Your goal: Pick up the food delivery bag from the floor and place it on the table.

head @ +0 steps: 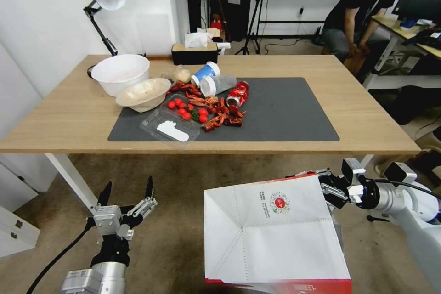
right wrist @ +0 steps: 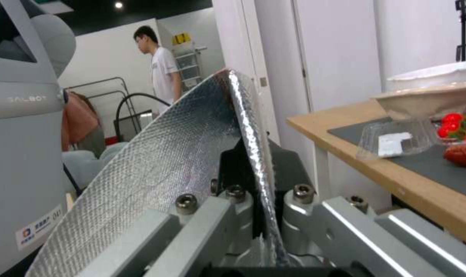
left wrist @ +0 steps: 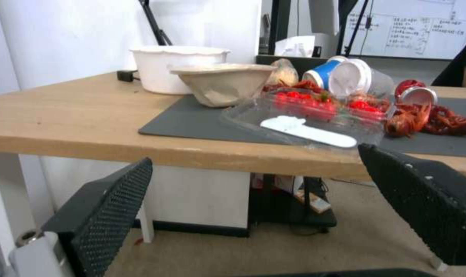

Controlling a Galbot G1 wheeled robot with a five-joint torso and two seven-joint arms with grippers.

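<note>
The food delivery bag (head: 275,234) hangs in the air at the near right, in front of the worktop (head: 69,115) and about level with its near edge. Its white side with the small round red logo faces up, and a red panel shows along its near bottom edge. The right gripper (head: 331,189) holds the bag at its far right top corner; its jaws are pressed together on the wall of the bag, and the right wrist view shows the silver foil lining (right wrist: 156,169) pinched between them. Under the bag is the brownish floor (head: 183,220).

The left gripper (head: 128,190) waits at the near left, at about worktop height, with its jaws wide apart and nothing between them.

On the worktop lies a dark grey mat (head: 285,110). A white bowl stands on the bare wood by its far left corner, and on its left part are a beige bowl (head: 143,94), a clear plastic tray (head: 170,124) with small red tomatoes, red crayfish (head: 220,115) and tipped-over cups (head: 216,83).
</note>
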